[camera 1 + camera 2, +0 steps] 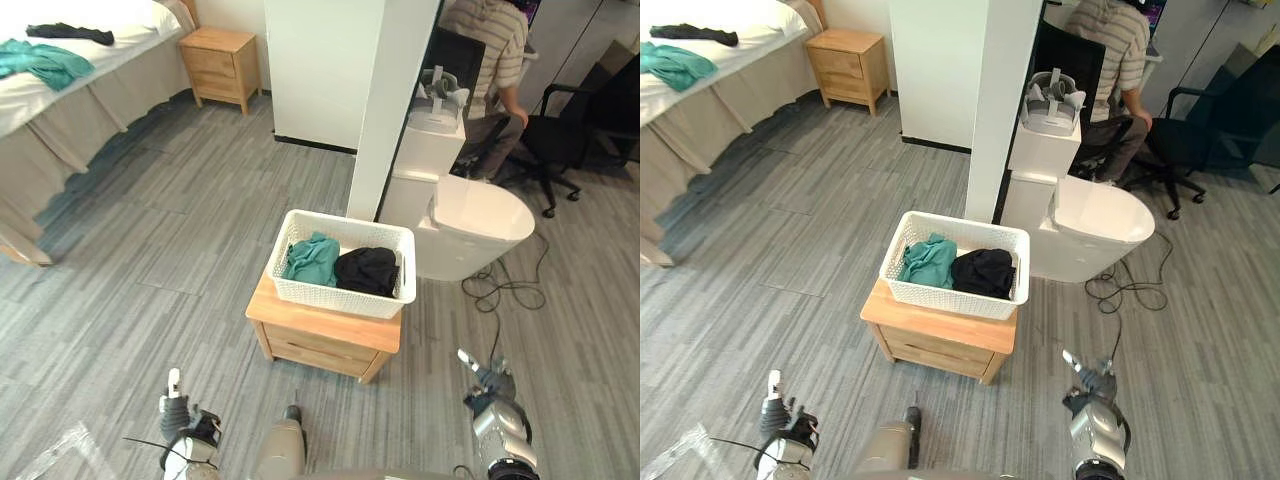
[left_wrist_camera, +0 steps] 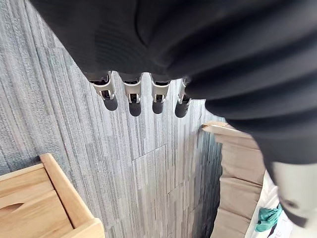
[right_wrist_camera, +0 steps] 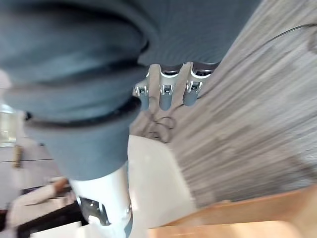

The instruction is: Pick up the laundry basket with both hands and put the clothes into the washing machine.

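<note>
A white laundry basket (image 1: 300, 289) stands on a low wooden stand (image 1: 322, 338) in the middle of the floor. Inside it lie a teal garment (image 1: 314, 258) and a black garment (image 1: 367, 269). Just right of it sits a white toilet (image 1: 478, 222) with a rounded lid, which is down. My left hand (image 1: 176, 402) hangs low in front of the stand, off to its left, with straight fingers (image 2: 133, 96) that hold nothing. My right hand (image 1: 488, 384) is low on the stand's right, its fingers (image 3: 166, 92) also straight and empty. Both hands are apart from the basket.
A bed (image 1: 60, 90) with teal and black clothes fills the far left, beside a wooden bedside cabinet (image 1: 221, 65). A white pillar (image 1: 392, 100) rises behind the basket. A person (image 1: 490, 50) sits at the back right near a black office chair (image 1: 575, 130). A cable (image 1: 505, 285) lies by the toilet.
</note>
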